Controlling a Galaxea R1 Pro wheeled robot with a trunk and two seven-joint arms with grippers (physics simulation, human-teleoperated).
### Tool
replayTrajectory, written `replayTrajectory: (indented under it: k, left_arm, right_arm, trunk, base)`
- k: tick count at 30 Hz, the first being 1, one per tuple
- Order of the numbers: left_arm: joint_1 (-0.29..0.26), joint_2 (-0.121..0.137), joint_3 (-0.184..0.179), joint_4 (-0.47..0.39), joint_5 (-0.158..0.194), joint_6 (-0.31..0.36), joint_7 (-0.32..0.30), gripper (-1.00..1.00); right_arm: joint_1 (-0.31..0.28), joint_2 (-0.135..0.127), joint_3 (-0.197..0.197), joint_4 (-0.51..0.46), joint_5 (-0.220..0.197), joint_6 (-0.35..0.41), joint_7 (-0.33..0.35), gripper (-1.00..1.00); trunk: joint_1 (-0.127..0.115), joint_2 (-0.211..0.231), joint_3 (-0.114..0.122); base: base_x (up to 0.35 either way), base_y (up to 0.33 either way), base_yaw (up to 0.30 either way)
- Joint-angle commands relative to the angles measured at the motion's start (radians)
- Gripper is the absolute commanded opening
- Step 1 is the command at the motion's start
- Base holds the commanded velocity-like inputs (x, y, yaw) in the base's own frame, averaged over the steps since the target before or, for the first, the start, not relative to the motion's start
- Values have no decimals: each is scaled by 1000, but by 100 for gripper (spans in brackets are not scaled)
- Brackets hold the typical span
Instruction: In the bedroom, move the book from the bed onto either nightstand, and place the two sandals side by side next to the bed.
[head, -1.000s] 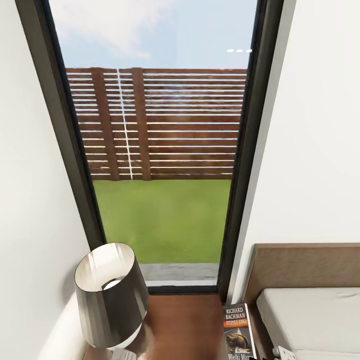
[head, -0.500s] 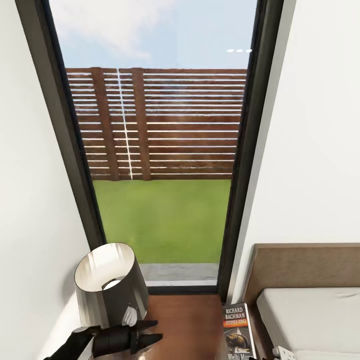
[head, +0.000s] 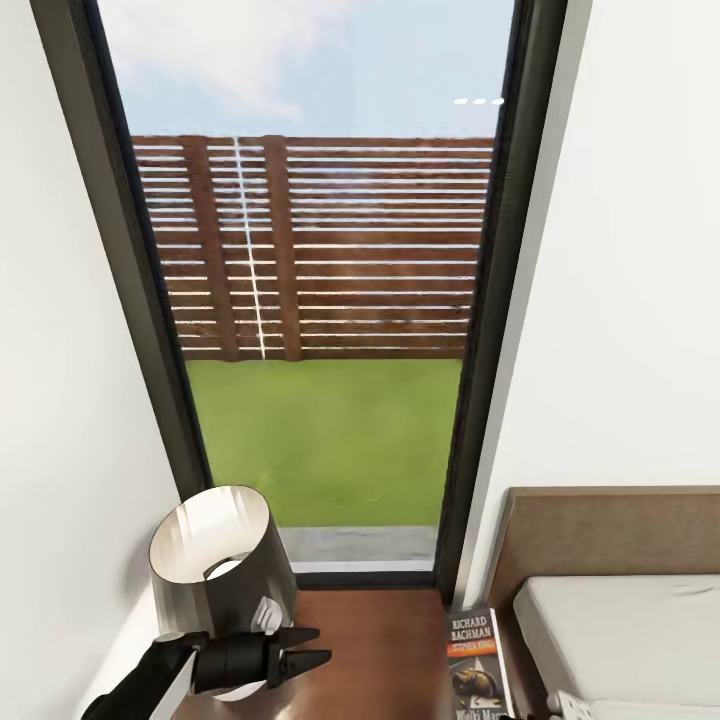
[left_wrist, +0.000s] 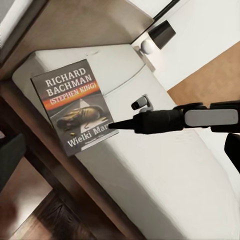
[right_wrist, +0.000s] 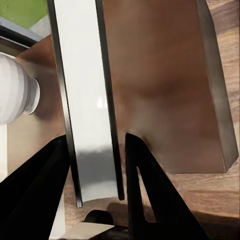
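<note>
The right claw (right_wrist: 96, 137) holds the book (head: 476, 660). Its two black fingers (right_wrist: 150, 190) press on the two covers, with the white pages between them. The gap is narrow, just as wide as the thin book.

The book is up on its edge, not lying flat. It is over the brown nightstand (right_wrist: 160, 75), at the side next to the bed (head: 620, 630). It looks like it is held this way so it can be put down on the shiny top. The pictures do not tell if it touches the wood yet.

A lamp (head: 215, 570) with a grey shade stands on the other side of the nightstand. The book is kept well apart from it, maybe so nothing gets bumped.

The left claw (head: 322, 644) hangs just in front of the lamp. Its pointy tips are a little bit apart. It holds nothing and looks like it is waiting out of the way.

Next, the right claw likely needs to lay the book down and let go.
</note>
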Motion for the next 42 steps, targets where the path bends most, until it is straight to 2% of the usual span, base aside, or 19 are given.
replayTrajectory:
  k: [1, 4, 5, 6, 7, 12, 16, 17, 19, 21, 24, 25, 27, 28, 30, 31, 35, 38, 42]
  left_arm:
    - [-1, 1, -6, 0, 10, 11, 1, 100]
    - [-1, 1, -6, 0, 10, 11, 2, 100]
    - [-1, 1, -6, 0, 10, 11, 2, 100]
    - [-1, 1, -6, 0, 10, 11, 2, 100]
    - [-1, 1, -6, 1, 10, 11, 3, 100]
    - [-1, 0, -6, 1, 13, 11, 3, 100]
    - [-1, -3, -6, 2, 14, 11, 4, 100]
    - [-1, -4, -6, 2, 14, 11, 4, 100]
    - [-1, -5, -6, 2, 14, 11, 4, 100]
    - [0, -5, -6, 2, 14, 11, 4, 100]
    - [0, -6, -6, 3, 14, 11, 4, 100]
    - [0, -10, -6, 7, 14, 11, 4, 100]
    - [1, -13, -6, 10, 14, 11, 5, 100]
    - [1, -14, -6, 11, 14, 11, 5, 100]
    - [1, -17, -6, 13, 14, 11, 9, 100]
    - [1, -17, -6, 13, 14, 11, 16, 100]
    - [1, -18, -6, 14, 16, 11, 64, 100]
    - [1, -18, -6, 14, 16, 11, 77, 100]
    - [1, -18, -6, 14, 17, 12, 82, 100]
  right_arm:
    - [-1, 0, -10, -1, -3, 31, 4, -100]
    - [-1, 9, -12, -17, -4, 203, 3, -100]
    - [-2, 21, -12, -38, -4, 259, 3, -100]
    - [-2, 44, -12, -68, -4, 307, 2, -100]
    - [-2, 83, -12, -123, -4, 358, -2, -100]
    - [-5, 152, -12, -228, -5, 410, -10, -100]
    - [-8, 174, -13, -243, -8, 416, -12, -100]
    - [-9, 194, -13, -245, -8, 417, -12, -100]
    - [-9, 211, -14, -247, -8, 419, -12, -100]
    - [-10, 219, -15, -248, -9, 430, -12, -100]
    - [-10, 223, -15, -251, -26, 519, -8, -100]
    - [-10, 223, -15, -253, -54, 571, -6, -100]
    - [-10, 223, -15, -260, -91, 605, -5, -100]
    - [-10, 223, -15, -262, -103, 612, -5, -100]
    - [-10, 222, -15, -269, -161, 633, -5, -100]
    - [-10, 222, -15, -270, -171, 636, -5, -100]
    - [-10, 222, -15, -272, -186, 639, -5, -100]
    - [-10, 222, -15, -273, -188, 639, -5, -100]
    - [-10, 222, -15, -273, -189, 635, -6, -100]
  trunk:
    - [0, -1, -1]
    - [0, -1, -1]
    - [0, -1, -1]
    - [0, -1, -1]
    - [0, -1, -1]
    - [0, -1, -1]
    - [0, -1, -1]
    - [0, -1, -1]
    - [0, -1, -1]
    - [0, -1, -1]
    - [0, -1, -1]
    - [0, -1, -1]
    - [0, -1, -1]
    - [0, -1, -1]
    - [0, -1, -1]
    - [0, -1, -1]
    - [0, -1, -1]
    - [0, -1, -1]
    - [15, -29, -14]
  base:
    - [0, 0, 0]
    - [0, 0, 0]
    - [0, 0, 0]
    - [0, 0, 0]
    - [0, 0, 0]
    - [0, 0, 0]
    - [0, 0, 0]
    - [0, 0, 0]
    - [0, 0, 0]
    - [0, 0, 0]
    - [0, 0, 0]
    - [0, 0, 0]
    - [0, 0, 0]
    - [0, 0, 0]
    - [0, 0, 0]
    - [0, 0, 0]
    - [0, 0, 0]
    - [0, 0, 0]
    - [0, 0, 0]
